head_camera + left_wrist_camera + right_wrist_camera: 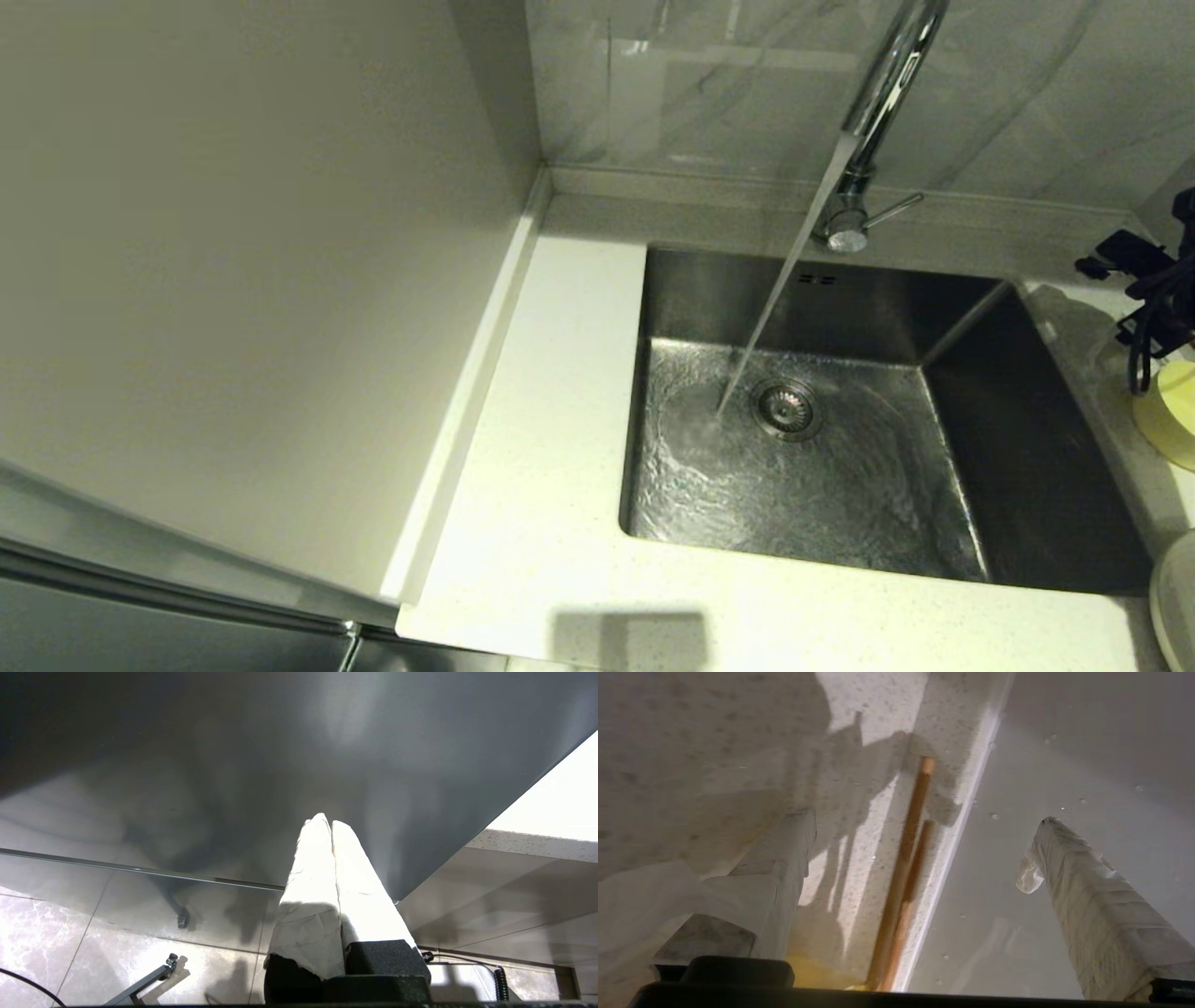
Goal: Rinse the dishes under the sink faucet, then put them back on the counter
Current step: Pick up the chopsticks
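- Your right gripper [920, 858] is standing with its two wrapped fingers [1092, 905] spread as wide as they go, and they are gripping nothing.
- Between those fingers you are looking down on the two wooden chopsticks [903, 877], which are lying side by side on the speckled counter [714, 732], just beside its low raised rim.
- A patch of pale yellow, likely the bowl [1169, 413], is showing at the near end of the chopsticks; in the head view you are seeing the bowl at the far right edge, on the counter to the right of the sink [1027, 439], with the right arm's dark parts above it.
- The plate [1174, 597] is peeking in at the lower right corner of the head view.
- The faucet [873, 121] is running, its stream landing beside the drain strainer [789, 408].
- Your left gripper [325, 826] is hanging parked above counter level, over the tiled floor, with its wrapped fingers pressed together and holding nothing.
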